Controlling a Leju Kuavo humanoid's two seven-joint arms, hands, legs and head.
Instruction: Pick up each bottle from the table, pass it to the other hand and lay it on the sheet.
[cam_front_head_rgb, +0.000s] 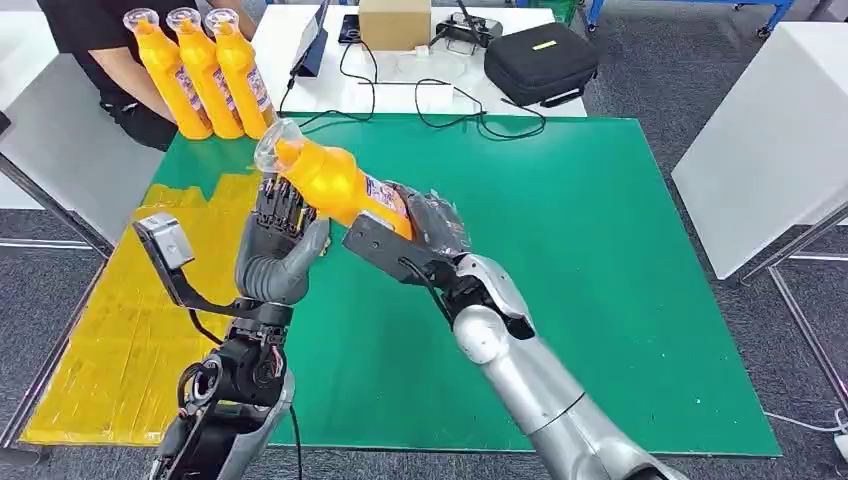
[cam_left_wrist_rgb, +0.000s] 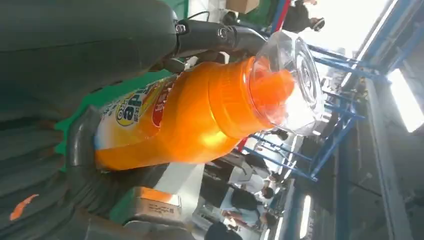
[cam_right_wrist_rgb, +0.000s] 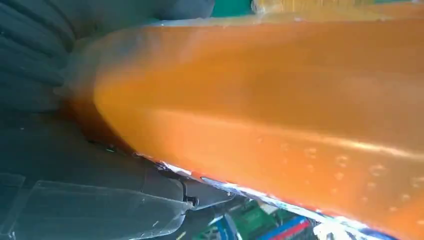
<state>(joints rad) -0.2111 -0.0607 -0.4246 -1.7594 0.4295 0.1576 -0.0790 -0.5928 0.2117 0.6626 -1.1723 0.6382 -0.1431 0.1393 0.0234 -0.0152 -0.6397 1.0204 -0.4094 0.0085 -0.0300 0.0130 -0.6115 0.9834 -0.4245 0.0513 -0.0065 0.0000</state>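
Right hand (cam_front_head_rgb: 425, 235) grips orange bottle (cam_front_head_rgb: 335, 180) by lower body, above green mat (cam_front_head_rgb: 600, 300); bottle tilted, clear cap toward 10 o'clock. Left hand (cam_front_head_rgb: 280, 240) at bottle's 8 o'clock, fingers (cam_front_head_rgb: 280, 207) upright and spread, touching bottle's neck area (grasp not closed). Three more bottles (cam_front_head_rgb: 205, 70) stand at mat's far-left corner, beside person (cam_front_head_rgb: 110, 60). Yellow sheet (cam_front_head_rgb: 120, 340) lies at mat's 9 o'clock.
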